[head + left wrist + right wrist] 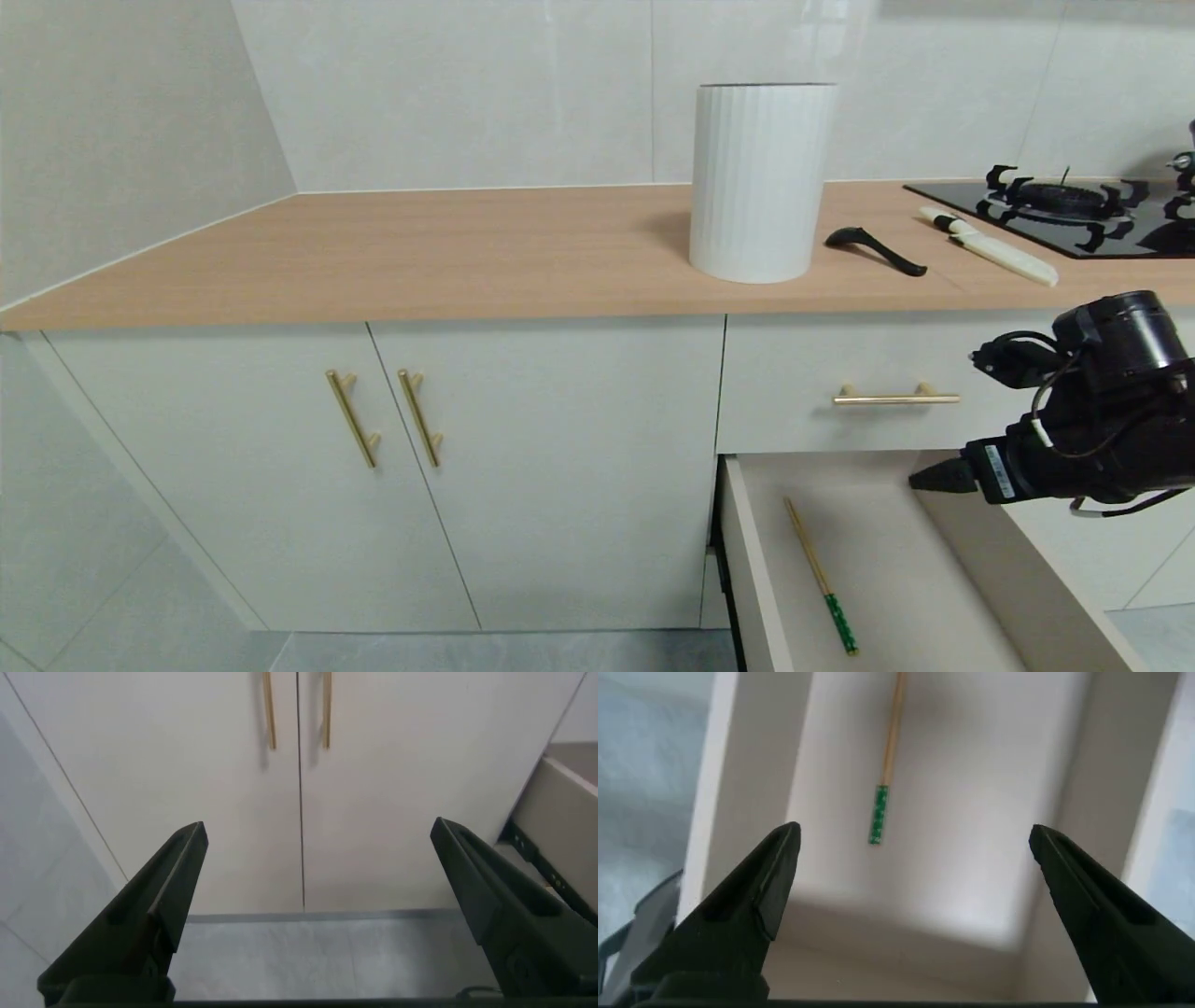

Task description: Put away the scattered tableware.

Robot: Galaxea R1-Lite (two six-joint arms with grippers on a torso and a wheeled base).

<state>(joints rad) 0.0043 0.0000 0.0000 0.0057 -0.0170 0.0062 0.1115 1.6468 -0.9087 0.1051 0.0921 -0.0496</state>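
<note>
A wooden chopstick (820, 574) with a green end lies on the floor of the open drawer (747, 560) at the lower right. My right gripper (934, 479) hovers over the drawer's right side. In the right wrist view it (913, 838) is open and empty, with the chopstick (887, 756) on the drawer floor (990, 812) beyond its fingers. On the counter lie a black utensil (873, 247) and a white knife (990, 247). My left gripper (318, 835) is open and empty, low in front of the cabinet doors (299, 784).
A tall white ribbed canister (761, 182) stands on the wooden counter (467, 252), left of the black utensil. A gas hob (1064, 210) sits at the far right. A shut drawer with a gold handle (896, 399) is above the open one. Double doors (383, 429) are shut.
</note>
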